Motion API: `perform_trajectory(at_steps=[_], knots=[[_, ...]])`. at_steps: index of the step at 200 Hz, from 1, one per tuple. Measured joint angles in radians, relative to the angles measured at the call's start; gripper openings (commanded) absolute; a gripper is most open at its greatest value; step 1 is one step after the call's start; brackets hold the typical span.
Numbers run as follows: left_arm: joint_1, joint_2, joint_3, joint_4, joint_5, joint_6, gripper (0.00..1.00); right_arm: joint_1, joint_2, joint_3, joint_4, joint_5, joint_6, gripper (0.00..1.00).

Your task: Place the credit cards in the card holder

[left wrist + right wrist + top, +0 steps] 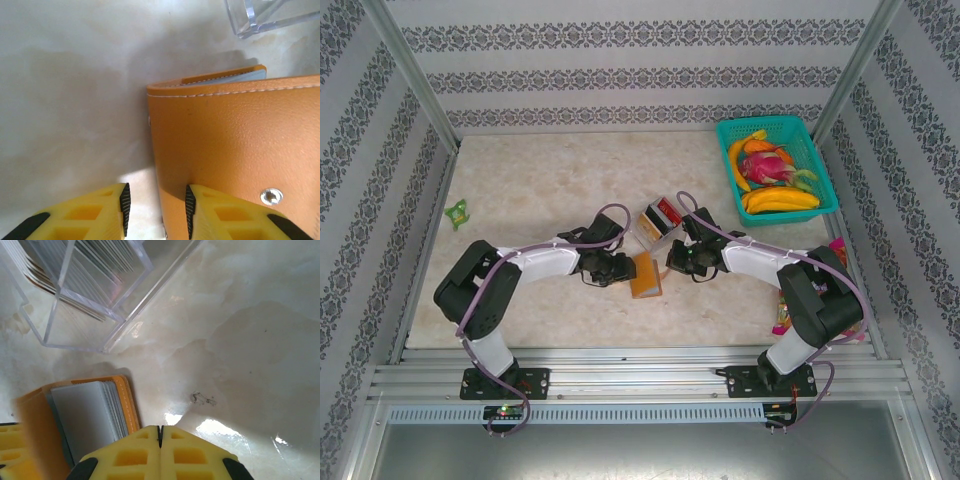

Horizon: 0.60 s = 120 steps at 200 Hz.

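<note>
The orange-tan card holder [645, 276] lies mid-table between both grippers. My left gripper [617, 268] [155, 207] is open, its jaws straddling the holder's left edge [230, 145]; one finger is over the leather cover, the other over the table. My right gripper [677, 260] [160, 432] is shut with nothing between its fingers, beside the holder's open side, where grey inner sleeves [87, 417] show. The credit cards [666, 211], red and black among them, stand in a clear plastic box [656, 222] [95, 295] just beyond the holder.
A teal basket [825, 195] of toy fruit stands at the back right. A small green item [457, 211] lies by the left wall. Colourful packets [784, 312] lie by the right arm's base. Patterned walls enclose the table.
</note>
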Motion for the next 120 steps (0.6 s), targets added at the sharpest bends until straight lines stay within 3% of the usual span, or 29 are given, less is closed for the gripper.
perform_trajectory(at_steps=[57, 120], knots=[[-0.011, 0.024, 0.001, 0.029, -0.008, -0.025, 0.37, 0.001, -0.003, -0.003, 0.009, -0.017, 0.000, 0.06], [-0.022, 0.025, 0.001, 0.028, -0.037, -0.029, 0.37, 0.061, -0.006, -0.002, 0.060, -0.082, -0.005, 0.17]])
